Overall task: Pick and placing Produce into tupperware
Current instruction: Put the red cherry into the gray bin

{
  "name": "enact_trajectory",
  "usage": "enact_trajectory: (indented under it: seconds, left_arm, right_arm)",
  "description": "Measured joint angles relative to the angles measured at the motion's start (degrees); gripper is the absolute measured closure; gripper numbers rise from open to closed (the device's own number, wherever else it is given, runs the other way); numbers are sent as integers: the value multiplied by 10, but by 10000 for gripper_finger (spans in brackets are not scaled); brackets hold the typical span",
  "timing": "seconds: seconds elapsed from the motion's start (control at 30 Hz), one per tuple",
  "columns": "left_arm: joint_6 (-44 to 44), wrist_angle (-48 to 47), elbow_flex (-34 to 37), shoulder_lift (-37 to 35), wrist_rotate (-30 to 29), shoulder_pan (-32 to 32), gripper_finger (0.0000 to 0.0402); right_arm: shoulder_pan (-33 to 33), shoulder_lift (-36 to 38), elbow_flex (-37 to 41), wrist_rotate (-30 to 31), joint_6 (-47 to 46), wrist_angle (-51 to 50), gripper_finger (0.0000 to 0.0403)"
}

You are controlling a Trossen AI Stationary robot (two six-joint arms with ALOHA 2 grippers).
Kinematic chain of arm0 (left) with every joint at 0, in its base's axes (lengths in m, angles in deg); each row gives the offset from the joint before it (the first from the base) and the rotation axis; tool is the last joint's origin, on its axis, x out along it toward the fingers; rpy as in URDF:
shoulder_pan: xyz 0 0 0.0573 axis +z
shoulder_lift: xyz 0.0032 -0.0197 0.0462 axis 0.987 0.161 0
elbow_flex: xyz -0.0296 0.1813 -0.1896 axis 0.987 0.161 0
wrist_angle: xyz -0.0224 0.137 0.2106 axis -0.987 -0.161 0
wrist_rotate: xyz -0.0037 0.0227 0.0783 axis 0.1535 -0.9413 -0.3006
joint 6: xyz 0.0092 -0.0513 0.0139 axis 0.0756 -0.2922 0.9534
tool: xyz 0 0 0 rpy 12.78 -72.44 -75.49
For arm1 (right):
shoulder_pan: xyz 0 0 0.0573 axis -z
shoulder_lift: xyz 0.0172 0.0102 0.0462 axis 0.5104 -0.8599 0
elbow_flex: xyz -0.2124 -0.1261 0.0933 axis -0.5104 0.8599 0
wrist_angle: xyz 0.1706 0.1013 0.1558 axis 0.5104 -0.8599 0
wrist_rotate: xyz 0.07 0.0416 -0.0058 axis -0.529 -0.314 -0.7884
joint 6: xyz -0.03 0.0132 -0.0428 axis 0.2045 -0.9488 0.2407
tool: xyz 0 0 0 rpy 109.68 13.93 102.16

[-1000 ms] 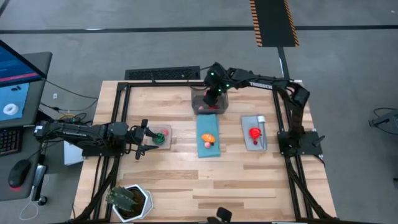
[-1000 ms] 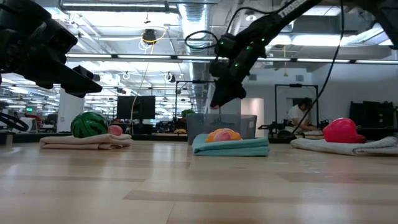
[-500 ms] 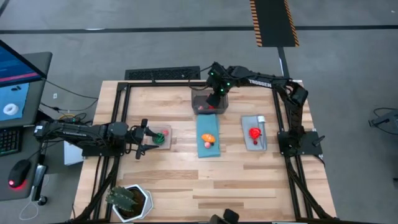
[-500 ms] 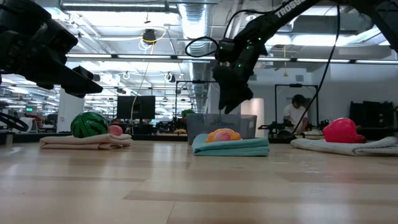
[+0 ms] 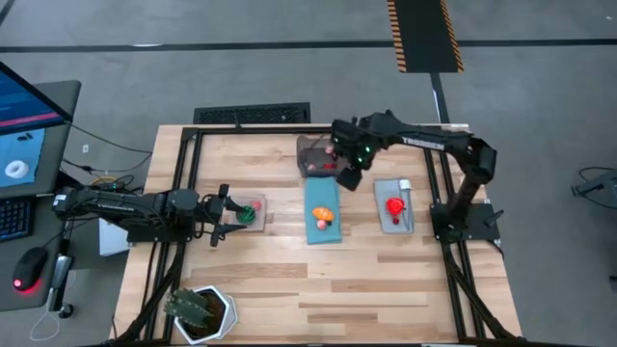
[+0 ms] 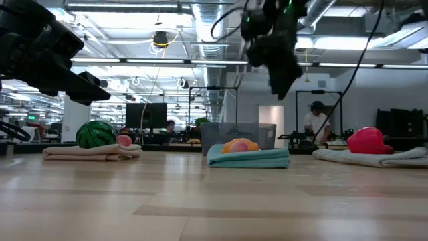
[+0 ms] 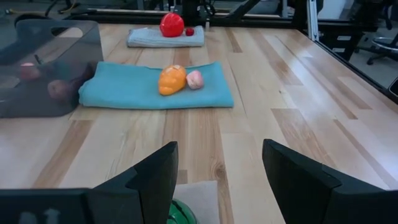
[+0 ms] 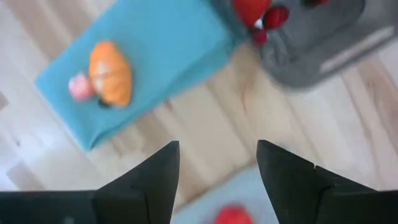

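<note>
The plant in its white pot stands at the near edge of the table, on the left side.

Further in, three cloths lie in a row across the middle. On the tan cloth at the left there is a round green fruit and a small pink piece just beside it. The left gripper hovers near this cloth with its fingers apart and nothing between them; in its wrist view the green fruit shows low between the two fingers.

On the blue cloth in the middle lie an orange piece and a small pink piece, touching each other.

On the grey cloth at the right lies a red fruit, with a smaller red bit next to it in the left wrist view.

The right gripper hangs high in the air — between the blue cloth and the grey cloth, just in front of the box. Its fingers are spread and hold nothing.

The grey plastic box stands at the far side of the table, just behind the blue cloth. Inside it there are some red pieces and darker ones — I cannot tell how many.

In the room behind the table a person is at a desk.
</note>
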Motion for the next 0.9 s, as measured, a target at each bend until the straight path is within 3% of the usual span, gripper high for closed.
enact_trajectory:
  seconds: [0.23,0.43,0.73,0.9]
  left_arm:
    - [4,0,0,0,0,0,178]
    - [6,0,0,0,0,0,178]
    - [7,0,0,0,0,0,178]
    - [-1,0,0,0,0,0,178]
  right_arm:
    - [-126,57,8,64,-105,-61,170]
    - [-229,72,77,123,-198,-62,177]
    - [-323,53,146,178,-362,-58,191]
    - [-372,1,158,215,-440,-63,206]
